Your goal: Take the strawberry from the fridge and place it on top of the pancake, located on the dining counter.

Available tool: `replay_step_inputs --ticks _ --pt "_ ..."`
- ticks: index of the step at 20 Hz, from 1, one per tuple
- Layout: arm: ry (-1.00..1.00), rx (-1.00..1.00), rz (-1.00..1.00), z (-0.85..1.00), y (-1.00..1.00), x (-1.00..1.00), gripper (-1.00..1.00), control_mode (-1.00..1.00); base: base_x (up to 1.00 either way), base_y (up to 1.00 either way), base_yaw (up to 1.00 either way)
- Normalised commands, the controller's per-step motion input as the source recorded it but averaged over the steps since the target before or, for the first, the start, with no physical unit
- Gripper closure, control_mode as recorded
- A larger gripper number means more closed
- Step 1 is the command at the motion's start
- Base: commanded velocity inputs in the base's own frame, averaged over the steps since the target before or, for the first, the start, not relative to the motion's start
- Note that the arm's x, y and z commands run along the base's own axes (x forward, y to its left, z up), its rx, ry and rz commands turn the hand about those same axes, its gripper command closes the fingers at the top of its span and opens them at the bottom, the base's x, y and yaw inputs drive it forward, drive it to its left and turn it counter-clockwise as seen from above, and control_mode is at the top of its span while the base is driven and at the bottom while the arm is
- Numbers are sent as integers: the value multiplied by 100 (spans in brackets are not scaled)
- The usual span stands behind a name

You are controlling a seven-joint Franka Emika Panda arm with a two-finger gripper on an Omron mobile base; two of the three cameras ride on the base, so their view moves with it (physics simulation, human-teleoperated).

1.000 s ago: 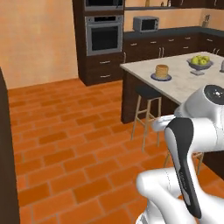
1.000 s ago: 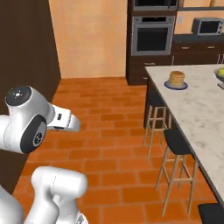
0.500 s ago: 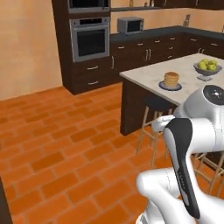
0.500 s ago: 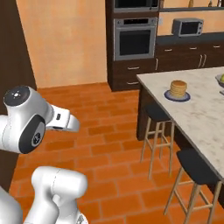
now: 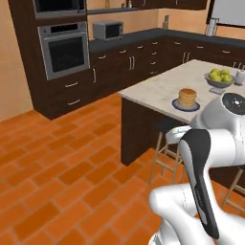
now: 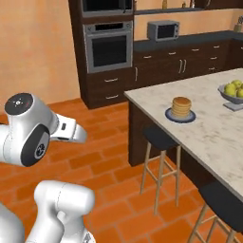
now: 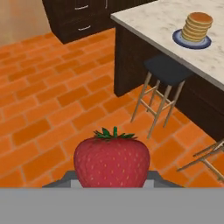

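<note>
Over brick floor [image 7: 48, 109], well short of the dining counter [image 7: 162, 22], gripper [image 7: 112, 183] pinching the strawberry [image 7: 111, 158], leaves pointing up. Sitting near that counter's corner: the pancake [image 7: 197, 26] on blue plate [image 7: 180, 39], stool [image 7: 166, 70] tucked just below.

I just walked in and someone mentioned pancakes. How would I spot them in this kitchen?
Find the big island with the pale marbled top, the dining counter, with dark stools tucked under its edge. Near its corner facing the wall oven sits the pancake stack on a dark blue plate. Its neighbour, a grey bowl of yellow-green fruit, lies farther along; the pancakes are flat, golden-brown rounds.
</note>
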Motion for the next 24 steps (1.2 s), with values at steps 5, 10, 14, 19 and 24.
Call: replay_step_inputs --ticks 5,10,14,19,24 --pt "0 0 0 0 0 0 100 100 100 17 -47" --pt "0 0 0 0 0 0 100 100 100 1 -38" --pt "0 0 0 0 0 0 100 100 100 10 -43" --pt "0 0 0 0 0 0 100 100 87 42 -53" --pt "0 0 0 0 0 0 100 100 49 67 -63"
